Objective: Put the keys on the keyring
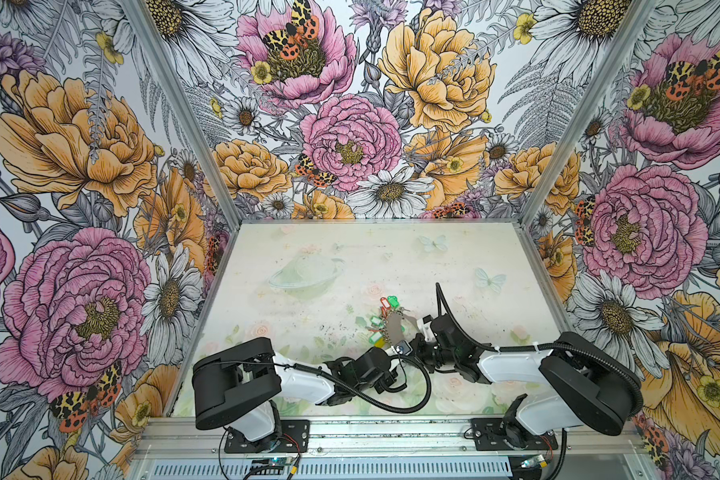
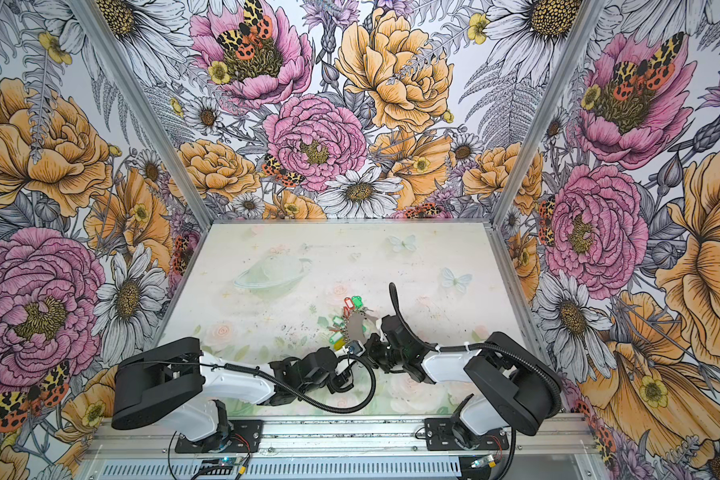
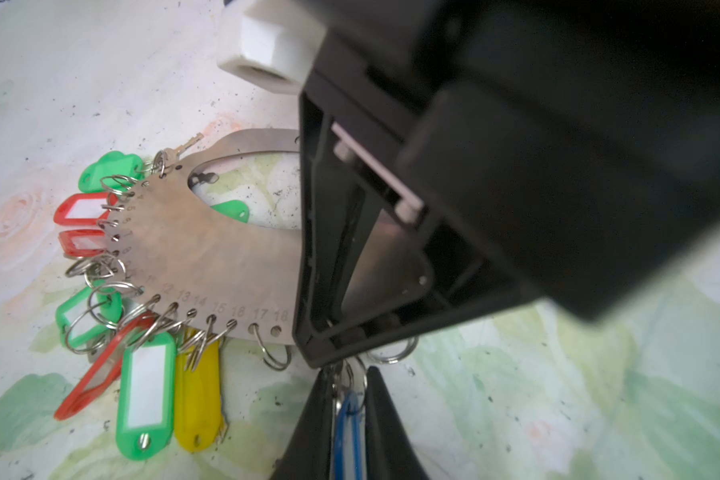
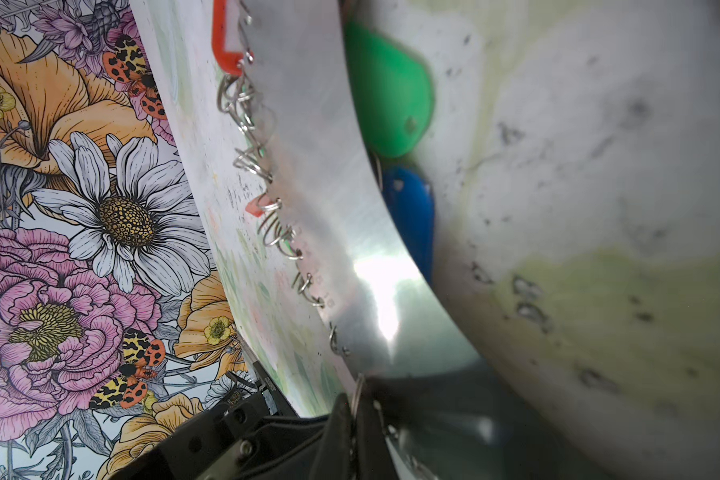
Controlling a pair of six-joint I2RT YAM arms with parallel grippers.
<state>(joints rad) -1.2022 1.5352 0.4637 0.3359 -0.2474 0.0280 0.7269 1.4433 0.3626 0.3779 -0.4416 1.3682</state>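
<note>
Many plastic keys (image 3: 146, 395), flat metal keyring (image 3: 208, 257)

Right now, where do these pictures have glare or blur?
Right wrist view: a white glare patch on the keyring, the green tag soft, the wallpaper crisp. Left wrist view: the right arm fills the near field out of focus, while the keyring's numbers are legible. Both top views: even light, sharp, no glare.

Tabletop (image 1: 308, 257) w/ pale floral-butterfly print, dark-specked. Green tag (image 3: 144, 399) & yellow tag (image 3: 196, 399) lie flat on it, side by side, near left gripper's (image 3: 350, 376) jaws.
</note>
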